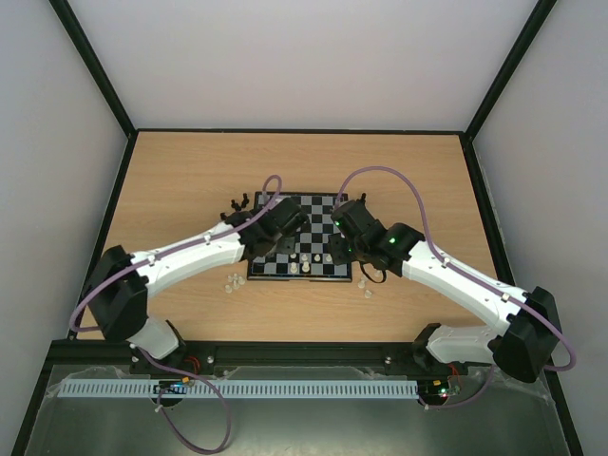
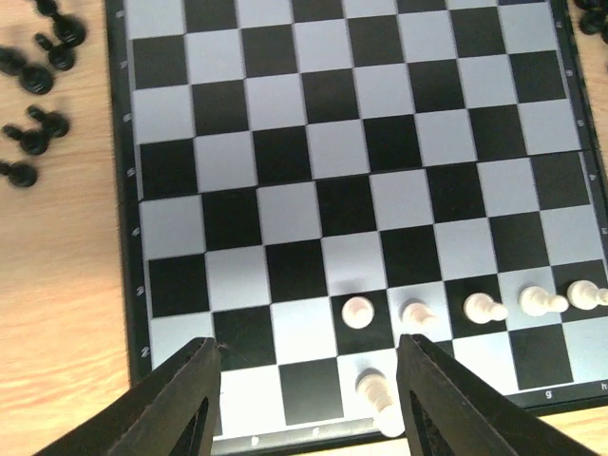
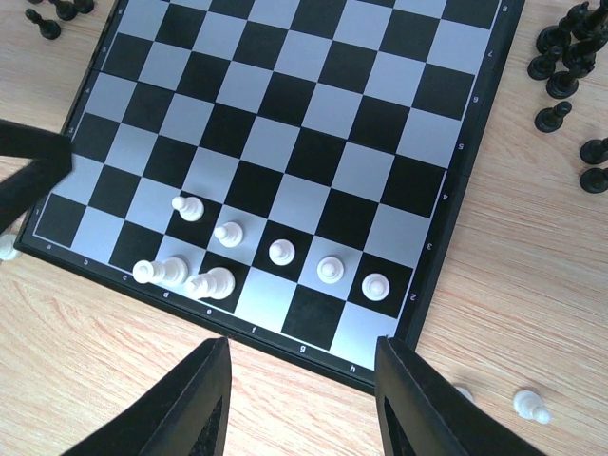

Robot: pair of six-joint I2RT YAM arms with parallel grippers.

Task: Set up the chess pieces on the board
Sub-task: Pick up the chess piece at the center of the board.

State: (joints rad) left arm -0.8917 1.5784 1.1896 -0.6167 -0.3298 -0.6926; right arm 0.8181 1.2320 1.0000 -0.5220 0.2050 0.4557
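The board lies at the table's middle, with both grippers low over its near half. My left gripper is open above the near rank; a pale piece stands on the board below its fingers. A row of several pale pawns partly fills the second rank. My right gripper is open and empty over the board's near rim. Beyond it stand the pawns and two taller pale pieces. Loose black pieces lie on the wood beside the board.
More black pieces are scattered off the board's other side. Loose pale pieces sit on the table by the near left corner, others by the near right corner. A black frame borders the tabletop.
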